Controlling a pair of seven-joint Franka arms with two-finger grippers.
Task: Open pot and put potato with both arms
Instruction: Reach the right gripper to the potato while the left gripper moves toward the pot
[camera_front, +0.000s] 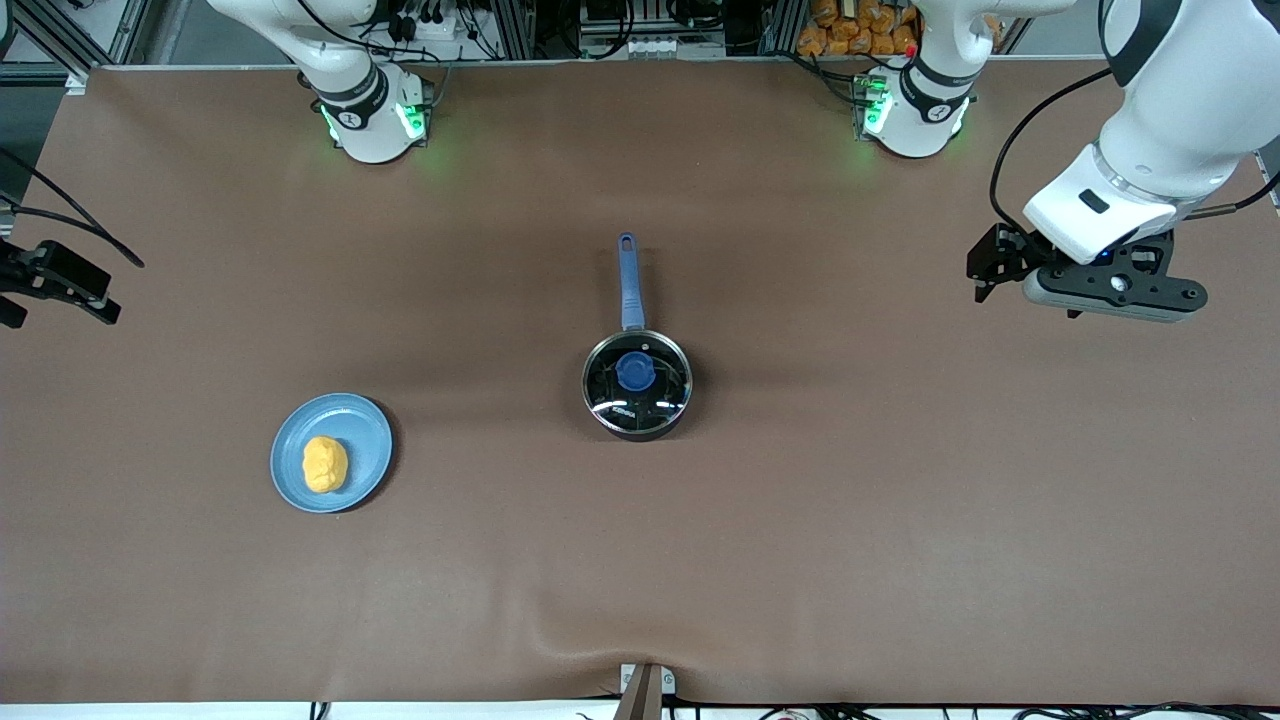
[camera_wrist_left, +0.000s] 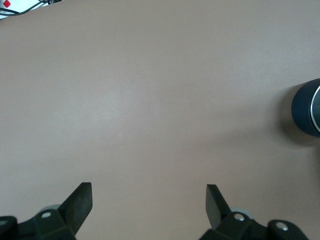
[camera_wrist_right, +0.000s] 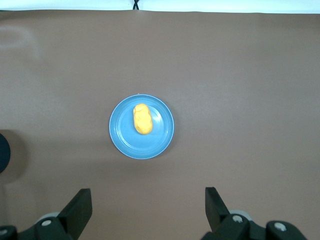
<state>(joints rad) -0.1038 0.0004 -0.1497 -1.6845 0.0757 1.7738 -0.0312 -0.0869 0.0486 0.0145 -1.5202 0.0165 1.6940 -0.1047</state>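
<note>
The black pot (camera_front: 637, 385) stands at the table's middle with a glass lid on it. The lid has a blue knob (camera_front: 635, 372). The pot's blue handle (camera_front: 628, 285) points toward the robots' bases. The yellow-orange potato (camera_front: 325, 464) lies on a light-blue plate (camera_front: 362, 440), toward the right arm's end and nearer to the front camera than the pot. My left gripper (camera_front: 992, 268) is open and empty, up over bare table at the left arm's end. Its wrist view (camera_wrist_left: 149, 197) shows the pot's side (camera_wrist_left: 305, 107). My right gripper (camera_front: 55, 300) is open and empty at the right arm's end. Its wrist view (camera_wrist_right: 148, 200) shows the potato (camera_wrist_right: 142, 119) on the plate (camera_wrist_right: 120, 142).
The brown table cover has a wrinkle (camera_front: 560, 625) near the front edge, by a metal bracket (camera_front: 645, 690). Both arm bases (camera_front: 370, 115) (camera_front: 915, 110) stand along the edge farthest from the front camera. Wide bare table lies between plate and pot.
</note>
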